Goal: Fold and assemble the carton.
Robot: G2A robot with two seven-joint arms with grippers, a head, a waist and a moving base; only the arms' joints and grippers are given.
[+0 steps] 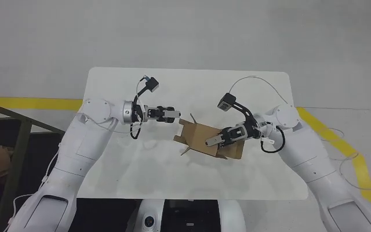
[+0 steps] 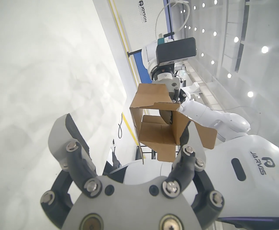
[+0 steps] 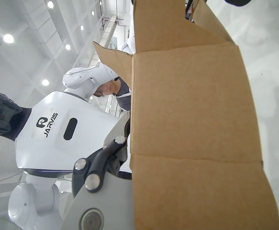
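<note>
Currently, the carton (image 1: 208, 139) sits over the right-centre of the table (image 1: 116, 87) as an open, half-squared sleeve with its end flaps loose. It is lifted clear of the surface. The right gripper (image 1: 215, 140) is closed on one carton wall, one finger inside and one outside. The left gripper (image 1: 174, 115) is spread wide and holds nothing, just beside the nearest end flap (image 1: 186, 123). Risks: a single-wall pinch lets the sleeve rack or collapse under a sideways push. A flap pressed off its crease may buckle, and the carton could twist out of the grip. Markings: the visible carton faces are plain, with no label or print. Wall lettering (image 2: 142, 10) is present but not transcribed.
</note>
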